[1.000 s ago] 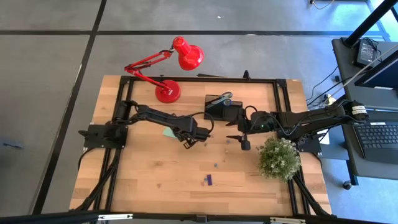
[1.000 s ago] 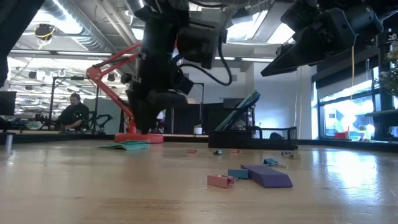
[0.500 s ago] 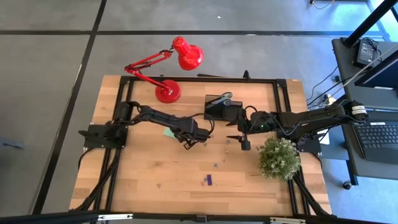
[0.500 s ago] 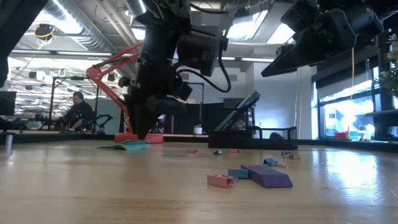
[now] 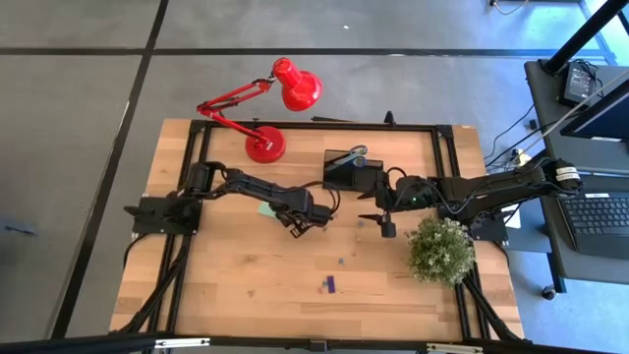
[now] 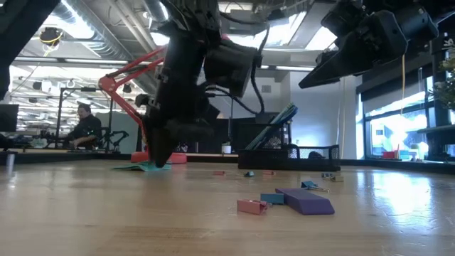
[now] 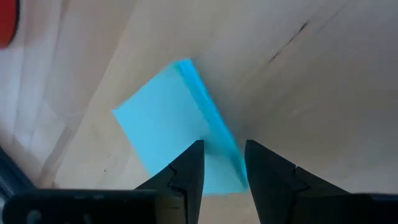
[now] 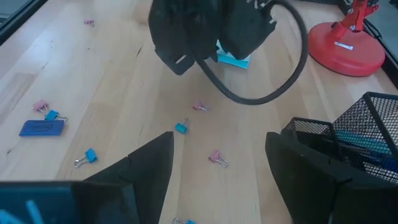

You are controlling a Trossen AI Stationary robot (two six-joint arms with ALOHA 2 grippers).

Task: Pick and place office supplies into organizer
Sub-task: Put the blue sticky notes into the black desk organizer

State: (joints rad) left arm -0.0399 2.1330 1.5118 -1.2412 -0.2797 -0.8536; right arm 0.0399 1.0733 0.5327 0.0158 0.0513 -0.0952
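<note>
The pale green sticky-note pad lies flat on the table near the lamp and looks light blue in the left wrist view. My left gripper points steeply down over one edge of it, open by a narrow gap. In the low view its tips are down at pad height. The black mesh organizer stands at the far middle with blue-handled scissors sticking up out of it. My right gripper hangs open above the table beside the organizer, holding nothing. My left gripper comes at the pad from above, pointing down. One finger stands over the pad's top face and the other beyond its thick side edge. I cannot tell whether the fingertips touch the pad. The pad lies flat on the table.
Small blue and pink binder clips lie scattered over the middle of the table, and a flat purple piece lies nearer the front edge. A red desk lamp stands at the far left, a green plant at the right.
My left gripper has sunk a little toward the sticky-note pad, with its gap unchanged. The pad has not moved.
</note>
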